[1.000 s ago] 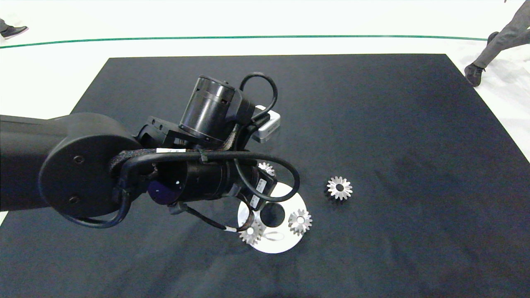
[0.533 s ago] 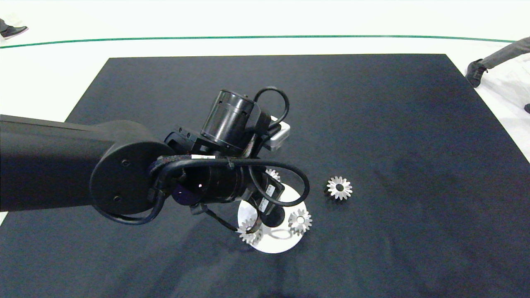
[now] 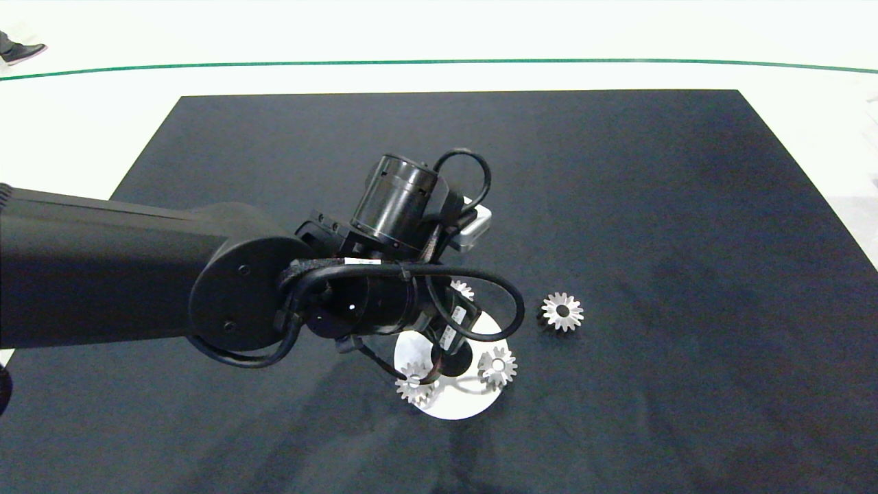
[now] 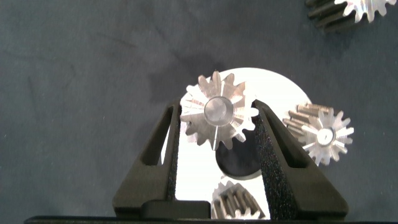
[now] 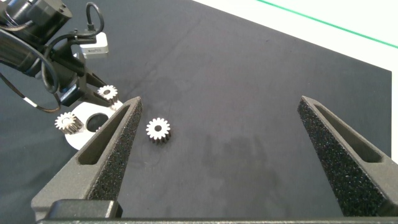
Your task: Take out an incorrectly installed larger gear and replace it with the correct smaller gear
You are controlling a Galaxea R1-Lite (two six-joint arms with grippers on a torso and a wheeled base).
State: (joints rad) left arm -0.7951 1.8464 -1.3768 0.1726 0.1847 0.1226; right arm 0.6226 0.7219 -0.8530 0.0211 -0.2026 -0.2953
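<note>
My left gripper (image 4: 216, 107) is shut on the smaller gear (image 4: 217, 118), one finger pressed to each side, over the far rim of a round silver disc (image 4: 280, 87). From above, that gear (image 3: 463, 288) peeks out from under the left arm (image 3: 240, 309). Two like gears (image 3: 497, 366) (image 3: 415, 382) stand on the disc (image 3: 453, 405) around its dark centre hole. The larger gear (image 3: 562, 312), star-like with a round bore, lies loose on the mat to the right of the disc. My right gripper (image 5: 219, 102) hangs open, high above the mat, holding nothing.
A black mat (image 3: 617, 171) covers the table on a white floor with a green line (image 3: 439, 62). A person's shoe (image 3: 20, 49) shows at the far left corner. The left arm (image 5: 37, 37) hides the mat left of the disc.
The left arm has moved to the right, carrying the gear with it toward the disc's far rim. A person's legs at the far right have left the view.
</note>
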